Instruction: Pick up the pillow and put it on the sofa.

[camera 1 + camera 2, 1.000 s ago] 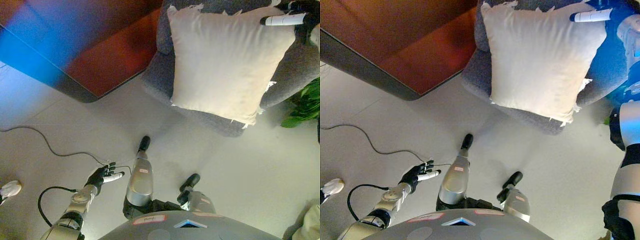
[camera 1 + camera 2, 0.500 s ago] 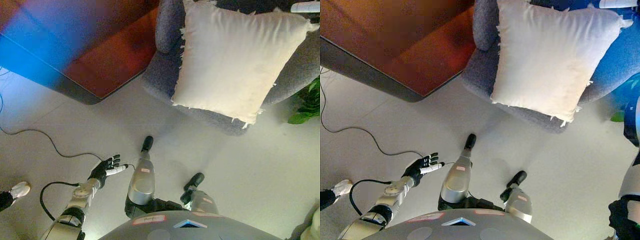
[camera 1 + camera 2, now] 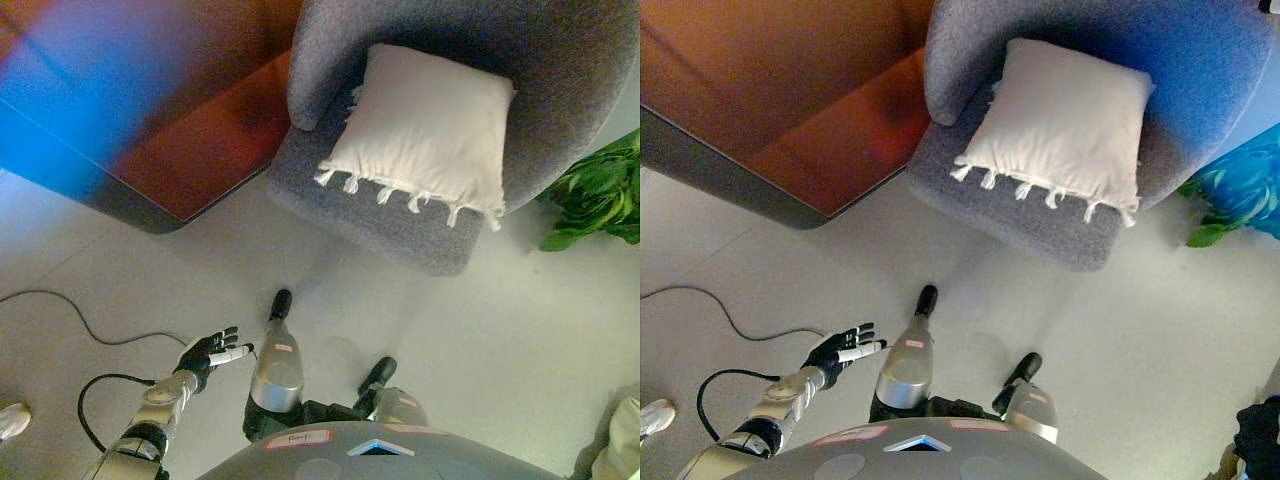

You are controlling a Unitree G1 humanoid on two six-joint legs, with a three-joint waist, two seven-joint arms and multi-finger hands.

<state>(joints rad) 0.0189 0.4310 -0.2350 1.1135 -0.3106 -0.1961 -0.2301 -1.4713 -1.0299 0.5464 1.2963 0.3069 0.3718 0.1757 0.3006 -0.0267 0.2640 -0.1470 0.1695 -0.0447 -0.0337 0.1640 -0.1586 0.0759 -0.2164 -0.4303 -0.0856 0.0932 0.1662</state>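
A cream pillow point(image 3: 425, 130) with tassels along its front edge lies on the seat of the grey sofa chair point(image 3: 390, 225), leaning against its curved back. No hand touches it. My left hand point(image 3: 210, 350) hangs low at the lower left over the floor, fingers spread and relaxed, empty. It also shows in the right eye view point(image 3: 840, 347). My right hand shows only as a fingertip at the top right corner of the right eye view.
A reddish-brown table point(image 3: 190, 140) with a dark edge stands left of the sofa chair. A green plant point(image 3: 600, 195) is at the right beside the chair. A person's white shoe point(image 3: 12, 420) shows at the lower left edge. Pale floor lies between me and the chair.
The pillow has gone from held up in front of the chair to lying on its seat. My right hand has almost left the view. The left hand stays low.
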